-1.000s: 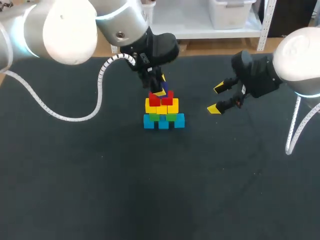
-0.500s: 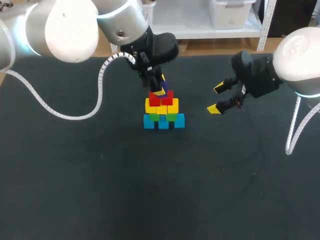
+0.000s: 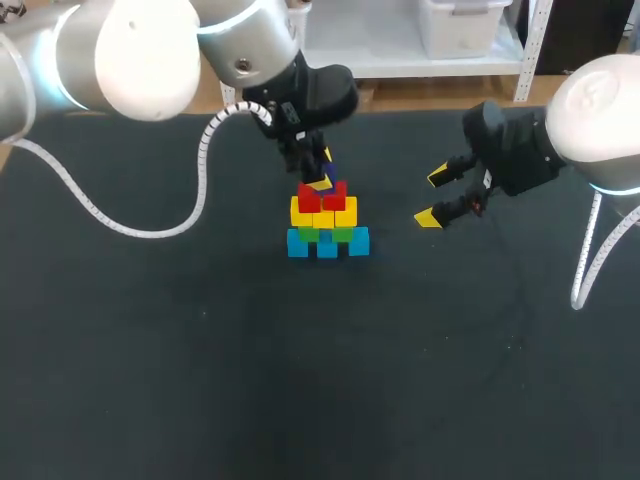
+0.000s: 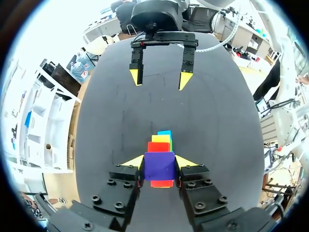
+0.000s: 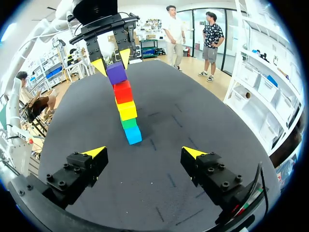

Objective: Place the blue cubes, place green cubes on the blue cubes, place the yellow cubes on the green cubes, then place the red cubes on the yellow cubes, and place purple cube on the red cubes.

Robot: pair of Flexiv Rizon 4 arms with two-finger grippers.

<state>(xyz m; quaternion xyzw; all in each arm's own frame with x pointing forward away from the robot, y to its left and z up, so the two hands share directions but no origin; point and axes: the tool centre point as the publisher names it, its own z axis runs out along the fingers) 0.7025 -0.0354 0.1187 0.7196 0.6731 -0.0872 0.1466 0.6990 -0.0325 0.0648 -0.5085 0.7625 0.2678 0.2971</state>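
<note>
At mid-desk (image 3: 200, 350), toward the far side, the left fingers (image 4: 131, 162) clamp the purple cube (image 4: 159, 166) from both sides atop the red cubes (image 3: 322, 196), apparently resting on them. Beneath sit yellow cubes (image 3: 323, 213), green cubes (image 3: 328, 234) and blue cubes (image 3: 327, 243). Well apart to the right, the right fingers (image 5: 94, 152) hang spread wide, holding nothing.

Left claw (image 3: 321, 171) at purple cube (image 3: 330, 179) atop stack (image 3: 327, 222); right claw (image 3: 433, 197) open.
</note>
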